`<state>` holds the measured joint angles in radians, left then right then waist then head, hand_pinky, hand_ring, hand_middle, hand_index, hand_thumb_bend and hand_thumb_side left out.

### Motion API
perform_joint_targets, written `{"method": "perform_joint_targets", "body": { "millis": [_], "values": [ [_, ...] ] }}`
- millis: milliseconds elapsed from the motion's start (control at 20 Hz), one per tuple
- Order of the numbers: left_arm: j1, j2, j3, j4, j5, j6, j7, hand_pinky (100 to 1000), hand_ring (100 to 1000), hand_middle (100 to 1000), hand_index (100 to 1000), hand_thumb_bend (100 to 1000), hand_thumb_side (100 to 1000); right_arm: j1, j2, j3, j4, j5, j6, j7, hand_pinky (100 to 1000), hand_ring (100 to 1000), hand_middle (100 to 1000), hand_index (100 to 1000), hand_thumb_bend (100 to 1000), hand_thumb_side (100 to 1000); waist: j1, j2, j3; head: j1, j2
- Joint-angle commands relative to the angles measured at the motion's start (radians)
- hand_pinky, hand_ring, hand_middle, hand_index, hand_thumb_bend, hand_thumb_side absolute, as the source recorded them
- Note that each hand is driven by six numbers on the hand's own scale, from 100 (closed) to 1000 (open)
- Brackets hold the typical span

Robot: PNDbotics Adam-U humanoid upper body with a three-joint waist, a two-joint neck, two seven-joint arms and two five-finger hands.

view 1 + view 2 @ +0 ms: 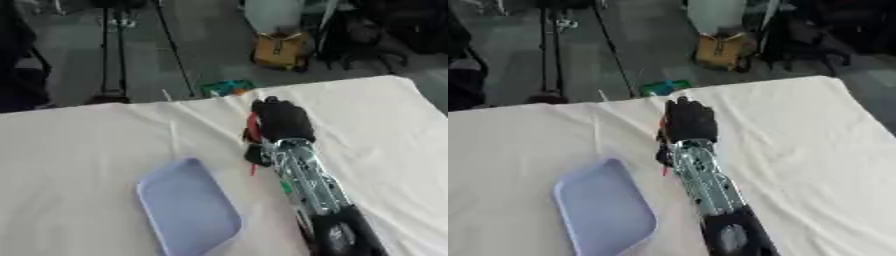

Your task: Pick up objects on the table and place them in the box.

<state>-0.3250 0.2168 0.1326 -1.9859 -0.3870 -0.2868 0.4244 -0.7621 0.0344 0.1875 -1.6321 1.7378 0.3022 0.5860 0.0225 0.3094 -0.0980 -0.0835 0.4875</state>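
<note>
A: Where is the thing to be picked up?

B: All I can find of it is a sliver of red [253, 121] along the left edge of the right hand [282, 120], with another thin red streak lower down beside the wrist. It may be an object under the hand, or part of the arm's own wiring; the view is too blurred for me to say which.

A: And the hand itself?

B: It is held back-up above the white cloth [79, 150], far out toward the table's rear edge, the silver forearm running back to the lower right. Its fingers point away from the camera and are hidden beneath the black back of the hand, so I cannot tell whether they are curled round anything or lie straight.

A: The box?

B: A pale blue tray [188, 210] with a raised rim, just beside the forearm on its left, nearer the camera than the hand. Nothing lies in it that I can see.

A: So how far along?

B: Early, I would judge. With the tray bare, no placement shows as done. If the hand does have the red thing, carrying back and releasing over the tray remain. The left hand shows in neither view.
</note>
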Motion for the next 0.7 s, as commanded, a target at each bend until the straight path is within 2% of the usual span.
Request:
{"method": "perform_joint_targets", "body": {
  "millis": [50,700],
  "values": [
    [-0.012,0.011,-0.001,-0.014,-0.002,0.000,-0.001,719,810,862,770,100,913,-0.019,-0.008,0.031,-0.061,-0.033,-0.035,0.013,404,408,609,839,100,274,-0.001,-0.026,0.002,-0.001,0.000],
    [-0.015,0.008,-0.001,-0.014,0.000,-0.003,0.003,719,811,863,770,100,914,0.008,0.012,0.111,-0.107,-0.085,-0.131,0.053,404,414,610,843,100,282,-0.001,-0.024,0.011,-0.004,0.000]
  ]
}}
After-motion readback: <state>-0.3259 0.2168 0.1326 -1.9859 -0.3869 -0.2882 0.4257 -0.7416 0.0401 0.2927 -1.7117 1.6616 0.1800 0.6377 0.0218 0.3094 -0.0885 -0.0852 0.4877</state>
